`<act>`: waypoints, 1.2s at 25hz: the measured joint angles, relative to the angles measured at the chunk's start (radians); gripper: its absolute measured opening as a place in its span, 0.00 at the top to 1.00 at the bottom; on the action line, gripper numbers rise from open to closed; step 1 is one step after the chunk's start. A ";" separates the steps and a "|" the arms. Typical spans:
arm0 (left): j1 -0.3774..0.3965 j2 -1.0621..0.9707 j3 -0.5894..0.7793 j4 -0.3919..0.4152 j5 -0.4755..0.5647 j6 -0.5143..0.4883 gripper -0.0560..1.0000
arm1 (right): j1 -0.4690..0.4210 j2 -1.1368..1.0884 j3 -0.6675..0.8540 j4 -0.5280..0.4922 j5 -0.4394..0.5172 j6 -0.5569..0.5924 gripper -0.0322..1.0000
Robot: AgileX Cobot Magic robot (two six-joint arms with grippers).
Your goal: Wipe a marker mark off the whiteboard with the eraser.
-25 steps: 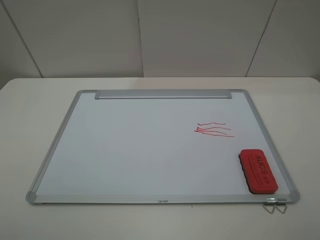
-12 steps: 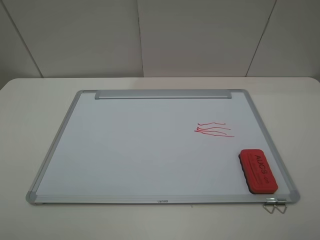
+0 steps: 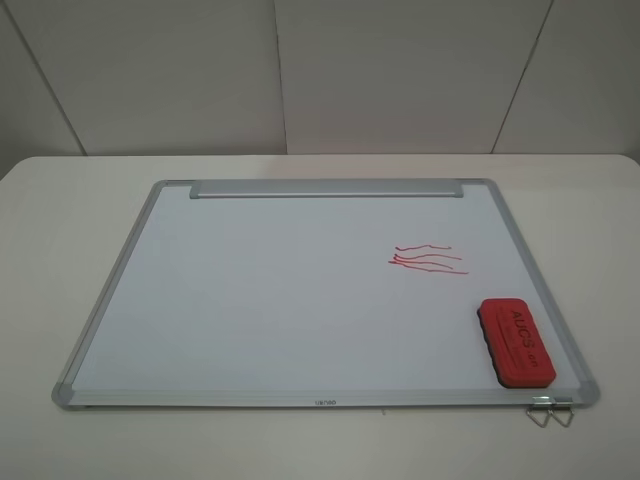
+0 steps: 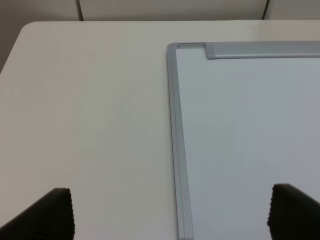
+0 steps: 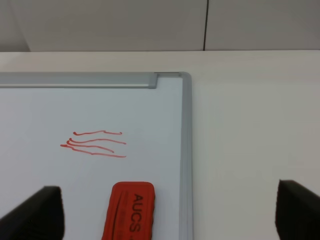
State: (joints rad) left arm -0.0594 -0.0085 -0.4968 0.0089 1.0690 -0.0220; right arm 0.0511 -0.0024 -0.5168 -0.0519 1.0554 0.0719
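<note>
The whiteboard (image 3: 270, 300) lies flat on the table, its silver tray strip (image 3: 326, 188) along the far edge. The red eraser (image 3: 517, 341) with "AUCS" lettering rests on the board near its front right corner, untouched. No stick-figure marker mark shows in any view. Neither arm appears in the exterior high view. In the left wrist view my left gripper (image 4: 175, 215) is open over the board's left frame edge (image 4: 176, 150). My right gripper (image 5: 167, 212) is open too, with the eraser (image 5: 129, 212) lying between and beyond its dark fingertips (image 5: 37, 212).
A set of wavy horizontal red lines (image 3: 428, 259) is drawn on the board's right half, just beyond the eraser; the right wrist view shows these lines (image 5: 95, 144) too. A metal clip (image 3: 549, 411) sticks out under the board's front right corner. White table (image 3: 60, 220) surrounds the board.
</note>
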 joint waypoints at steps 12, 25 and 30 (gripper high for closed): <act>0.000 0.000 0.000 0.000 0.000 0.000 0.21 | -0.011 0.000 0.000 0.000 0.000 0.000 0.24; 0.000 0.000 0.000 0.000 0.000 0.000 0.21 | -0.014 0.000 0.000 0.000 0.000 0.001 0.24; 0.000 0.000 0.000 0.000 0.000 0.000 0.21 | -0.014 0.000 0.000 0.000 0.000 0.001 0.24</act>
State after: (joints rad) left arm -0.0594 -0.0085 -0.4968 0.0089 1.0690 -0.0220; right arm 0.0375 -0.0024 -0.5168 -0.0519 1.0554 0.0729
